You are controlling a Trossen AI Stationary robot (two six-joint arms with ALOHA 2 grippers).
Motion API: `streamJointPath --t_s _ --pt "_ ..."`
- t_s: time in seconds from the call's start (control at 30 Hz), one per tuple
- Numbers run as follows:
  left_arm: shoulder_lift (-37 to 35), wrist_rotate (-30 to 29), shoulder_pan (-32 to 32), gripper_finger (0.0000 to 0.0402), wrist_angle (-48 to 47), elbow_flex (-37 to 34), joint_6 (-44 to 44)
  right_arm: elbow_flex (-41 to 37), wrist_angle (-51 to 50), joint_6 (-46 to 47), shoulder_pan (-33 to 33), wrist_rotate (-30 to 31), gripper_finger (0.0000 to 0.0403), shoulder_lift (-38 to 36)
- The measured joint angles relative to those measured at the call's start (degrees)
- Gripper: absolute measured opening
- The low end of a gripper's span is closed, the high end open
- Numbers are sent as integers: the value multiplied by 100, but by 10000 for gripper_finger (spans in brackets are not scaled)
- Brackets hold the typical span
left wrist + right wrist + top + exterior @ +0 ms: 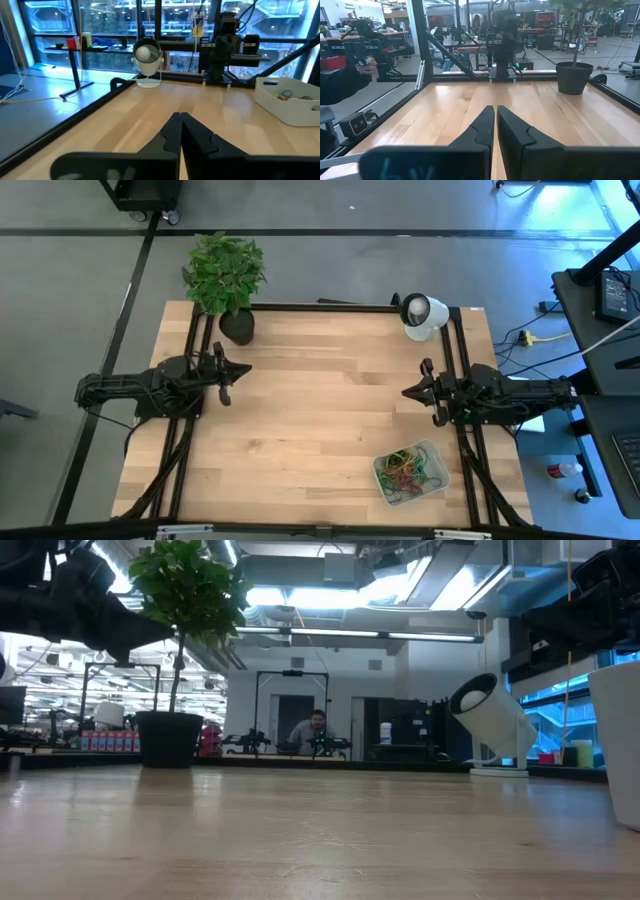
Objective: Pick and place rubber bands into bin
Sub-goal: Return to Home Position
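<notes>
Bands (405, 468) fill the bin (380, 476) by the desk's right edge. The left gripper (243, 369) and right gripper (408, 391) are closed, empty and parked at the side edges. I'd judge nothing remains to pick.

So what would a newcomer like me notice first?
Likely the bright rubber bands heaped in the pale translucent plastic bin near the right arm. Next, the leafy green plant in a black pot at the far left corner. The left gripper and right gripper sit shut at opposite sides.

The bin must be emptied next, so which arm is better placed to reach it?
Probably the right: the bin lies on the right gripper's side, beside that arm's base; the left gripper rests across the table.
</notes>
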Motion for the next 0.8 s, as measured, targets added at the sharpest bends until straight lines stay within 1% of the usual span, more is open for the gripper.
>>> streamJointPath --t_s 0.37,0.57,0.8 --pt "0 2 -1 2 -41 0 17 0 0 1 0 0 26 0" --pt "-2 174 -1 1 -50 0 -51 0 -1 0 0 0 26 0" --pt "-2 173 -1 5 -52 0 -136 0 -2 -9 1 0 26 0"
